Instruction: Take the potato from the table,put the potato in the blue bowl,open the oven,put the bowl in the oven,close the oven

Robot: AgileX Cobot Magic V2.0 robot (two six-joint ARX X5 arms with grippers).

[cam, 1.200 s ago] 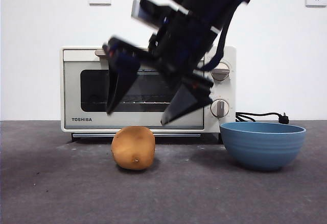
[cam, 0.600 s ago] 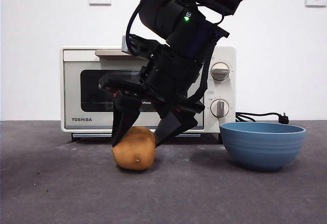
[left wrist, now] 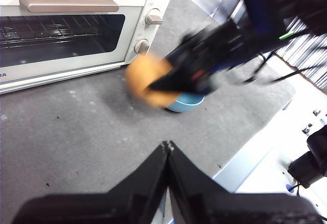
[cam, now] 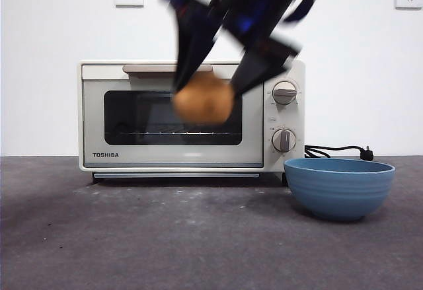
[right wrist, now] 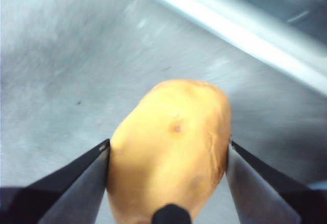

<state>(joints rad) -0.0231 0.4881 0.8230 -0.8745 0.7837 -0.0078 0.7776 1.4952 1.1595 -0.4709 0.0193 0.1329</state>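
1. The potato [cam: 203, 100] hangs in the upper middle of the front view, clear of the table [cam: 132, 237] and level with the oven [cam: 192, 115] window behind it. It is blurred, so it is judged to be mid-carry. Its height off the table seems meant to clear the bowl's rim.

2. The right gripper [right wrist: 168, 155] holds the potato; in the right wrist view its two black jaws press the tan skin from either side, spread just as wide as the potato. The grip sits across the potato's middle, which should keep the round thing from rolling out.

3. In the front view that gripper [cam: 221, 82] slants down from the top edge, big and dark.

4. The blue bowl [cam: 340, 187] stands empty on the table at the lower right of the front view, well apart from the potato and near the oven's right corner. That is where the load is judged to be headed.

5. The oven door is closed, its beige handle [cam: 168, 69] untouched, since the bowl must be filled first.

6. The left gripper [left wrist: 167, 150] waits at the bottom centre of its own view, jaws pressed together on nothing.
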